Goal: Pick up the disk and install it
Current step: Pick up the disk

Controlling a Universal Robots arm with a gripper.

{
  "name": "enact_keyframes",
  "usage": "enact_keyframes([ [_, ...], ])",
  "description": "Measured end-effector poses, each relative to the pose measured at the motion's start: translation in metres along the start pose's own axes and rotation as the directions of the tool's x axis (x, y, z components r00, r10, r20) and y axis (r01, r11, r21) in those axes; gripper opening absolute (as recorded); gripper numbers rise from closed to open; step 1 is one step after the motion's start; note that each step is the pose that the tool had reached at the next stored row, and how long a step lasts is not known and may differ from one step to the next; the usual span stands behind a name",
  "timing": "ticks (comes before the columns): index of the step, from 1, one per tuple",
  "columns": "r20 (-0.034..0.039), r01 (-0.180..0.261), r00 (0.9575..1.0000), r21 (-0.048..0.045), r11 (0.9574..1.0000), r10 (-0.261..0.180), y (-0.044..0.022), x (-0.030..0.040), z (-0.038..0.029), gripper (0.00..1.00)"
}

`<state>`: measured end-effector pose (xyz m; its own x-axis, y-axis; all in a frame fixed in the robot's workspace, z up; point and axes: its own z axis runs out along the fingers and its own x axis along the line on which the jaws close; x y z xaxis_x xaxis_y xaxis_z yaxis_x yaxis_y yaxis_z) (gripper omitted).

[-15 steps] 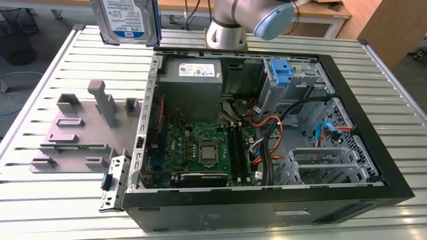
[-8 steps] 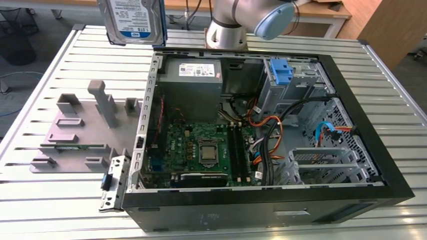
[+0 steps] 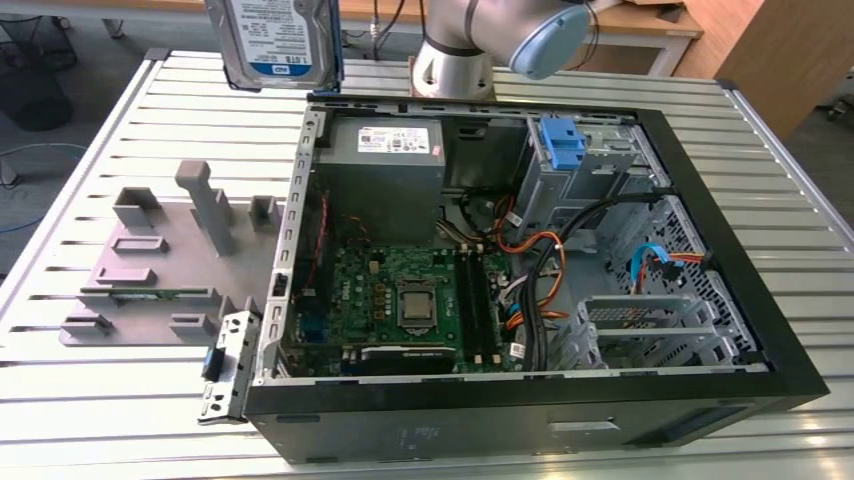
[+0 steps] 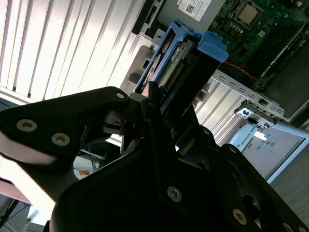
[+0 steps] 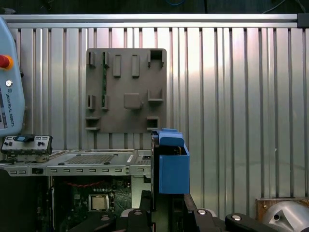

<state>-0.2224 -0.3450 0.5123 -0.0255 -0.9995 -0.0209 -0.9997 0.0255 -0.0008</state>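
Where the black gripper (image 4: 166, 96) closes in the second wrist view, its fingers are clamped on either face of the flat silver metal disk (image 4: 176, 60) with blue plastic side rails, which stands on edge between them. In the exterior view the disk's white-and-blue label faces the camera. It is held in the air over the far table area, just outside the far corner of the case on the exterior view's left, touching neither case nor table.

Below the disk lies the open black computer case (image 3: 534, 400), resting on its side with its side panel off and its rim standing as a wall on all sides. Inside it:
- a green motherboard (image 3: 400, 290) flat on the floor of the case;
- a grey power-supply box (image 3: 380, 150) against the far wall;
- a metal drive cage with a blue latch (image 3: 567, 150) in the far corner towards the exterior view's right;
- orange and black cables (image 3: 534, 270) running between the cage and the board.

Beside the case, on the exterior view's left, sits a grey moulded parts tray (image 3: 160, 250) holding a small green circuit strip (image 3: 147, 293) in a slot. A narrow strip of slats separates the tray from the case. Both rest on the slatted aluminium table (image 3: 107, 400), whose slats run on past the tray to the edge. The grey robot arm (image 3: 467, 45) rises at the far side.
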Motion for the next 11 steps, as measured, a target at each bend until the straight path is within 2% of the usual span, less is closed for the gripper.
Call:
enact_keyframes([
  [11,0.0000,0.000,1.0000,0.0000,1.0000,0.000,-0.0143,-0.0004,0.0000,0.35],
])
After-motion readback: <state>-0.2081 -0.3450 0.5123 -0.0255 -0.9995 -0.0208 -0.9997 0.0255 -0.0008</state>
